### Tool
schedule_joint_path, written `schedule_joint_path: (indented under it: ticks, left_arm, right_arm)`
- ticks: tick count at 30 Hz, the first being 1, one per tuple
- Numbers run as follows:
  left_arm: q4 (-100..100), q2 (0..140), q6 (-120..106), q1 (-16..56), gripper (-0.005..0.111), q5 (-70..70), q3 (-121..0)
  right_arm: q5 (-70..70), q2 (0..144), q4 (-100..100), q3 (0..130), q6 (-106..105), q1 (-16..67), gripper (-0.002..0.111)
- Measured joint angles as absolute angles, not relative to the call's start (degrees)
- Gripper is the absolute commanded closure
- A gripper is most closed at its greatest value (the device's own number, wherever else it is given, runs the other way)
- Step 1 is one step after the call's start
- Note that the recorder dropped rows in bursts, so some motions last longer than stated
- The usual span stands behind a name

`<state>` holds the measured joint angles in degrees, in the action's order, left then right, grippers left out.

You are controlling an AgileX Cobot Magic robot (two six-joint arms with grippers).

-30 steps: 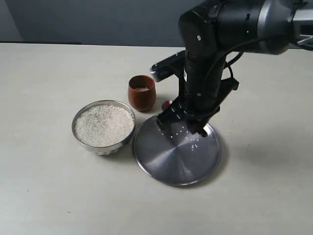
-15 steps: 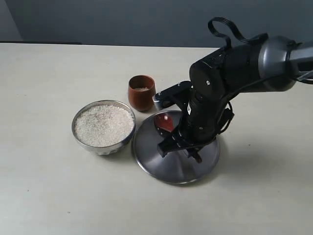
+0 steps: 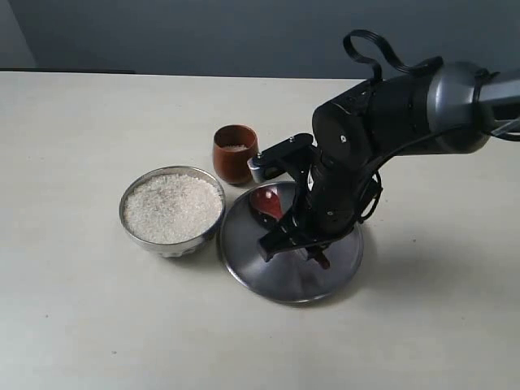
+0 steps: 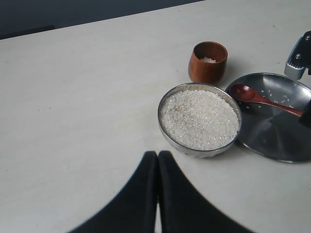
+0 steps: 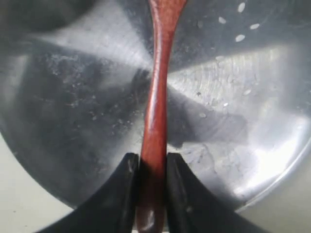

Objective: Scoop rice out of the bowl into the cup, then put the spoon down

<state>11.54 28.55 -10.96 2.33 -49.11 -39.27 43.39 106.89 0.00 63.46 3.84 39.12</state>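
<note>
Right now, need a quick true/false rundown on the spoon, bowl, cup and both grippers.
1. The right gripper is shut on the spoon handle. True.
2. The spoon is over the bowl. False: it is over the plate, beside the bowl.
3. The bowl is empty. False: it is heaped with rice.
4. The cup holds some rice. True.
5. The left gripper is open. False: it is shut, with nothing held.
</note>
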Motion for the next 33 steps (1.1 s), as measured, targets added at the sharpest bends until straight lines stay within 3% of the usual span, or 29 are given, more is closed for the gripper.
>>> schedule_joint_path:
  ticks: [8, 15, 17, 22, 33]
  left_arm:
    - [11.54, 28.55, -10.96, 2.33, 0.106, -49.11, -39.27]
    - [11.54, 28.55, -10.96, 2.33, 0.106, -49.11, -39.27]
    - [11.54, 28.55, -10.96, 2.33, 0.106, -49.11, -39.27]
    - [11.54, 28.55, -10.96, 2.33, 0.106, -49.11, -39.27]
    - [11.54, 28.55, -10.96, 2.33, 0.106, -49.11, -39.27]
  right_arm:
    - [43.27, 106.89, 0.0, 63.46, 3.84, 39.12, 0.074]
    - [43.52, 106.6, -2.43, 63.46, 3.84, 39.12, 0.074]
    - [43.77, 105.69, -4.31, 63.46, 4.12, 39.12, 0.079]
    - [43.86, 100.05, -10.51, 63.37, 5.71, 39.12, 0.109]
    - [46.09, 85.39, -16.41, 63.37, 9.81, 39.12, 0.109]
